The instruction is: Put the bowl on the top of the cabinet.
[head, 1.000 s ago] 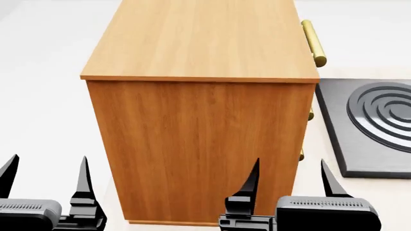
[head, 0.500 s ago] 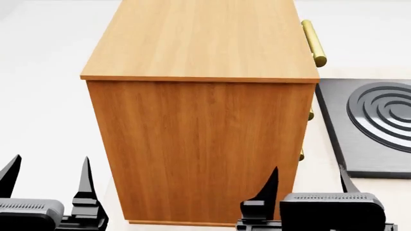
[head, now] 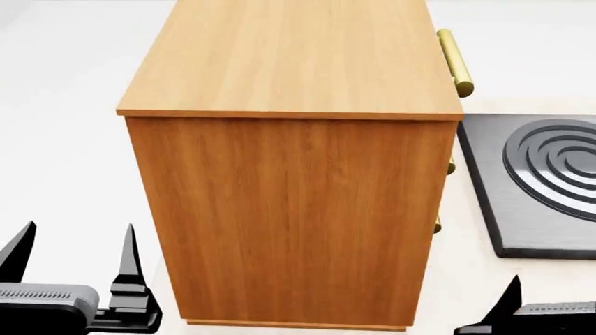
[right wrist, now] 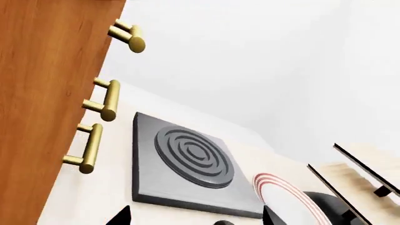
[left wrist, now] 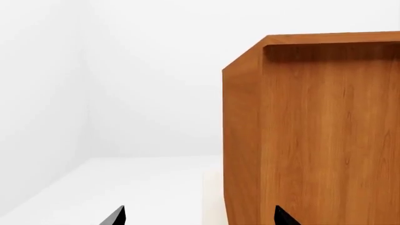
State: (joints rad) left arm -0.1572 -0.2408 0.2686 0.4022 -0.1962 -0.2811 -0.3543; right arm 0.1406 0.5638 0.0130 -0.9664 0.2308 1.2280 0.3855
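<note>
Reddish-brown wood fills the middle of your head view: the cabinet [head: 290, 209] stands right in front of you, its lighter flat top [head: 293, 56] bare in the upper centre. The bowl does not show in any view, so you cannot yet say where it sits.

Your left hand [head: 72, 262] at the lower left has its fingers spread wide and holds nothing. Your right hand [head: 559, 307] is mostly cut off at the lower right corner; the right wrist view shows two dark tips well apart with nothing between them, so it looks open and empty too.

The risk here is contact. The cabinet's side is close to both hands, and a sideways sweep could knock it. In the right wrist view the brass handles [right wrist: 103, 101] jut out at the left, with the dark burner plate [right wrist: 187, 161] and a red-ringed plate [right wrist: 284, 197] towards the lower right; reaching blindly there could catch a handle or grab the wrong dish.
</note>
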